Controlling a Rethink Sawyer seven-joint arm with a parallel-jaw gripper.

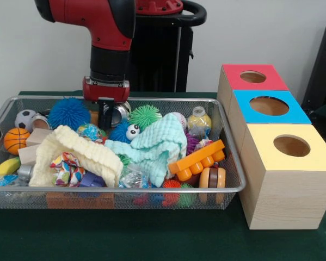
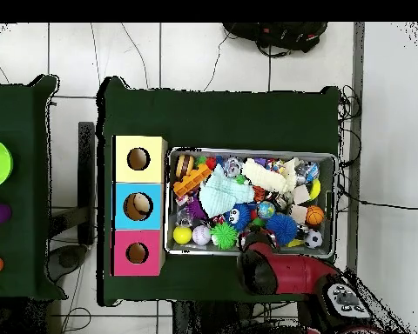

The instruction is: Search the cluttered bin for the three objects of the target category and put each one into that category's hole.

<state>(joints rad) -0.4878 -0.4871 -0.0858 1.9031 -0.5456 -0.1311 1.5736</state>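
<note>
Plush toys: none identifiable among the clutter; possibly buried under the cream cloth point(image 1: 78, 152) or mint cloth point(image 1: 152, 149).
Wire bin point(image 1: 231, 163): on green bench point(image 1: 152, 239), just beside red-topped box point(image 1: 250, 81).
Claw point(image 1: 106, 117): lowered at bin's far rim; spread of fingers cannot be told.
Risk: snagging cloth or spiky ball instead of plush.
Room: pale wall, tiled floor.

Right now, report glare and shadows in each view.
Front view: soft, even light; glints on the bin rim and the red arm shell; the red-topped hole is shaded inside. Overhead view: flat light, no hard shadows on the green table; the arm hides part of the bin's rim.
</note>
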